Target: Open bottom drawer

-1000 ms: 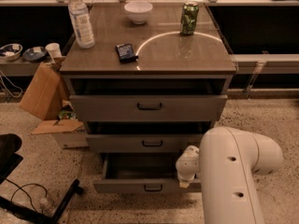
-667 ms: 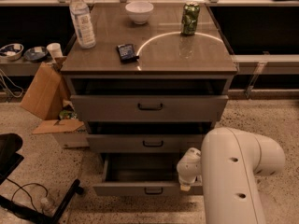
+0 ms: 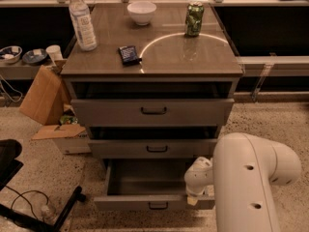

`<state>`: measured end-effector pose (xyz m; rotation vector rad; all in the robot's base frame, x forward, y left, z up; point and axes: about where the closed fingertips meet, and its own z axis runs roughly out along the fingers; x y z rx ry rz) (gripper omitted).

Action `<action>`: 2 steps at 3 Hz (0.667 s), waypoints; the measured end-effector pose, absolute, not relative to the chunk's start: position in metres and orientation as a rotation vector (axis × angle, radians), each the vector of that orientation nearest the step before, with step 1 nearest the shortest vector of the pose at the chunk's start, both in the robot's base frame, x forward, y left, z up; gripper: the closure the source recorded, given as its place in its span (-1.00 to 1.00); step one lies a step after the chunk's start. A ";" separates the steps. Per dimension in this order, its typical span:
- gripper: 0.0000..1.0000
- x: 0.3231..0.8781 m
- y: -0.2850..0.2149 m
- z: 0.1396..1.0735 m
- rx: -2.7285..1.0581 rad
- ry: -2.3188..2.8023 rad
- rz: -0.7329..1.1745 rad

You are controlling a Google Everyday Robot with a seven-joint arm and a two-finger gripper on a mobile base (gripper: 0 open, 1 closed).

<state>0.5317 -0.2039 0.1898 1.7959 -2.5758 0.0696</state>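
Note:
The bottom drawer of the grey cabinet stands pulled out, its plain grey interior showing. Its slim front carries a small dark handle at the centre. My gripper is at the drawer's right front corner, just above the front panel and right of the handle. The big white arm rises from the lower right and hides the drawer's right end.
The mid drawer and the top drawer sit above, slightly out. On the cabinet top are a water bottle, a white bowl, a green can and a dark packet. Cardboard boxes and a chair base are at the left.
The bottom drawer has slid a little further out towards me. The arm and gripper have drawn back with it.

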 end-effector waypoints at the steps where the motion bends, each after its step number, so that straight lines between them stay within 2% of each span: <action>1: 1.00 0.513 -0.208 0.186 1.754 -2.577 0.042; 2: 1.00 0.513 -0.208 0.187 1.754 -2.577 0.042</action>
